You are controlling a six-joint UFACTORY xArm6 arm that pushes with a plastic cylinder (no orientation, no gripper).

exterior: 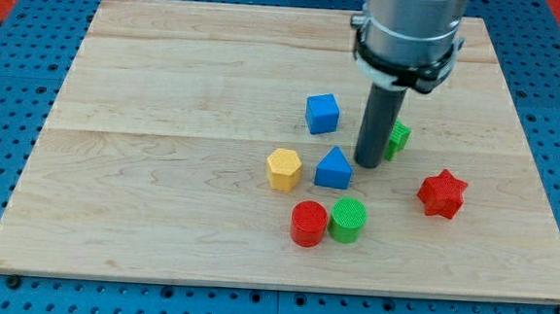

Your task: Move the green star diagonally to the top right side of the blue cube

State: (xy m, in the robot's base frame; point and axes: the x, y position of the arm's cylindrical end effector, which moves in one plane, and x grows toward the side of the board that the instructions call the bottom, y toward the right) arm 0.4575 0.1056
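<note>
The green star (398, 138) lies right of the board's middle, mostly hidden behind my rod; only its right part shows. The blue cube (323, 113) sits to the star's left and slightly higher in the view. My tip (368, 162) rests on the board touching or nearly touching the star's left side, between the star and the blue triangular block (334, 169). The rod hangs from the grey arm at the view's top.
A yellow hexagon block (283, 169) lies left of the blue triangle. A red cylinder (308, 223) and a green cylinder (348, 220) stand side by side below. A red star (442, 193) lies at the right. The wooden board (162, 169) rests on a blue pegboard.
</note>
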